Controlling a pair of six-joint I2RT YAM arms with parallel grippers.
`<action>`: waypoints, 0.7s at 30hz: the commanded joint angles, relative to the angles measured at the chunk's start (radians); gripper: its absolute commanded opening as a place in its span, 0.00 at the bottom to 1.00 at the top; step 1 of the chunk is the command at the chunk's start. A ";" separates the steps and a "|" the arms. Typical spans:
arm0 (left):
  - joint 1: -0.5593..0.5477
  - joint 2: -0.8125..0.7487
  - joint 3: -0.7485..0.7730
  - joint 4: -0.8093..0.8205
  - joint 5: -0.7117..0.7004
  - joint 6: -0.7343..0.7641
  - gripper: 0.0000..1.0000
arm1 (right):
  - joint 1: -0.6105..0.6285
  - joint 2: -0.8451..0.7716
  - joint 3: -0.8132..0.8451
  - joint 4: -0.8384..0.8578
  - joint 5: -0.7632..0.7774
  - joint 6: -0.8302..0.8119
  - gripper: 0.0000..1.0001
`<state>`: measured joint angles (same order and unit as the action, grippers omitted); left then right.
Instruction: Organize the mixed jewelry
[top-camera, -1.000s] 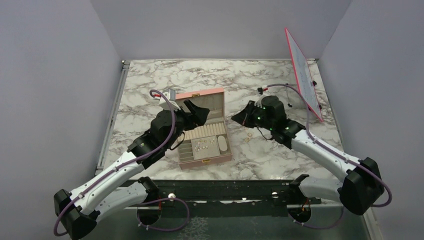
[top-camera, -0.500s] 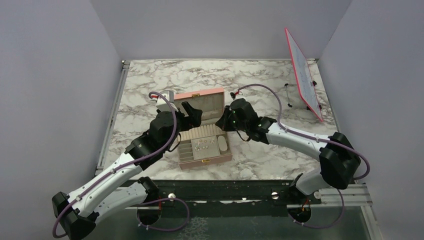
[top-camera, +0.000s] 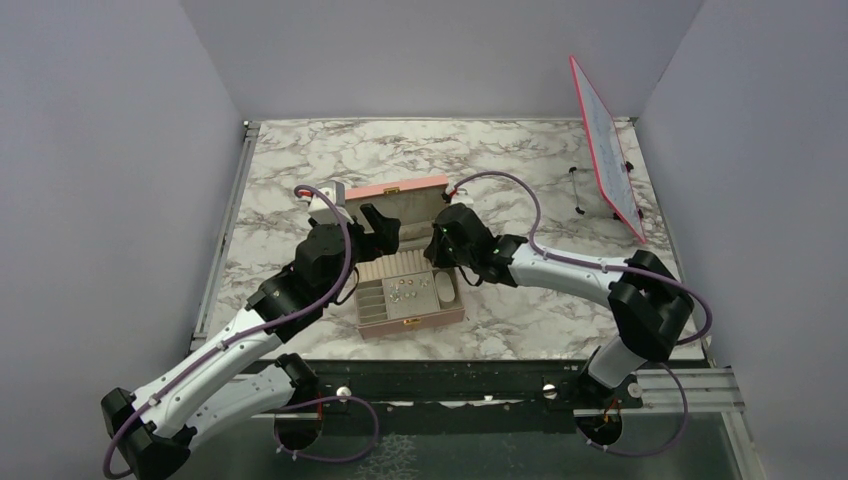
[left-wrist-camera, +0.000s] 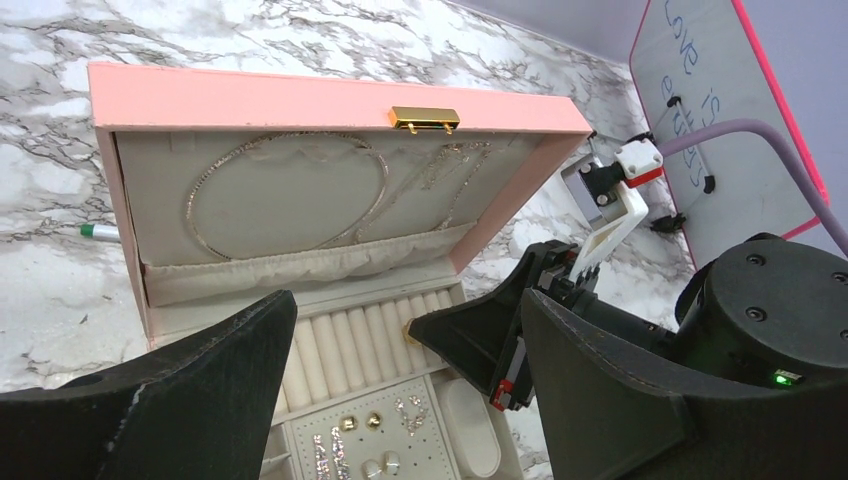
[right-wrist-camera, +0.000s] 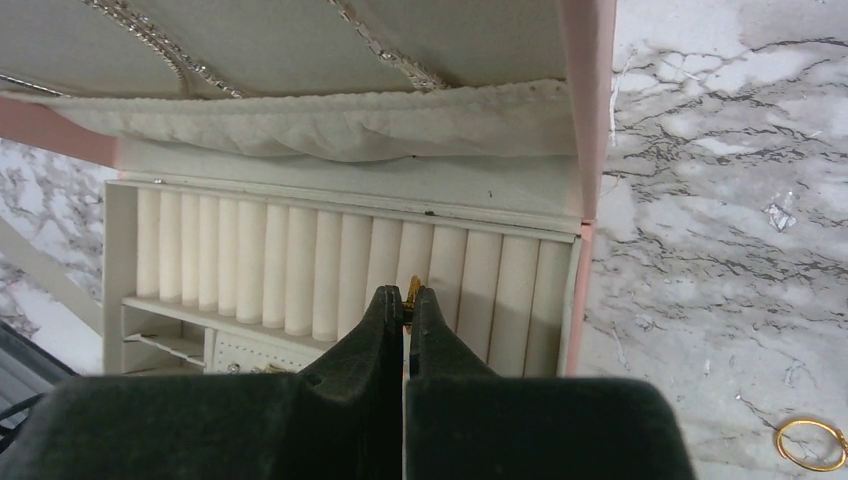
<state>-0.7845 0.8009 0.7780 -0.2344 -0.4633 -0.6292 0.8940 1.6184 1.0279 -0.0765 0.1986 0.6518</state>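
Right pincer (right-wrist-camera: 406, 302): jaws pressed together, with a small gold piece (right-wrist-camera: 413, 289) pinched at the very tips. Only a sliver of it shows, so its shape cannot be told. Tips are low over the row of cream cushion rolls (right-wrist-camera: 300, 270) at the back of the open pink box (right-wrist-camera: 590, 100), toward the row's right end. Whether the piece touches a roll cannot be told.

Left pincer (top-camera: 383, 228): jaws spread wide, nothing between them, above the box's left rear part, apart from the right pincer.

Other jewelry: small earrings (left-wrist-camera: 365, 450) sit in the front compartment of the box. A thin chain (left-wrist-camera: 290, 190) loops across the lid lining. One gold ring (right-wrist-camera: 810, 443) lies loose on the marble table (right-wrist-camera: 720, 200), right of the box and well apart from it.
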 joint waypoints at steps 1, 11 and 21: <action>0.003 -0.018 0.024 -0.010 -0.032 0.016 0.84 | 0.012 0.022 0.029 -0.030 0.072 -0.018 0.01; 0.002 -0.013 0.024 -0.012 -0.028 0.011 0.84 | 0.017 0.074 0.029 -0.016 0.074 -0.024 0.01; 0.004 0.000 0.026 -0.009 -0.025 0.006 0.84 | 0.021 0.126 0.022 -0.026 0.102 -0.029 0.01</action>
<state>-0.7845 0.7994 0.7784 -0.2348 -0.4648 -0.6277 0.9104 1.6905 1.0431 -0.0761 0.2554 0.6338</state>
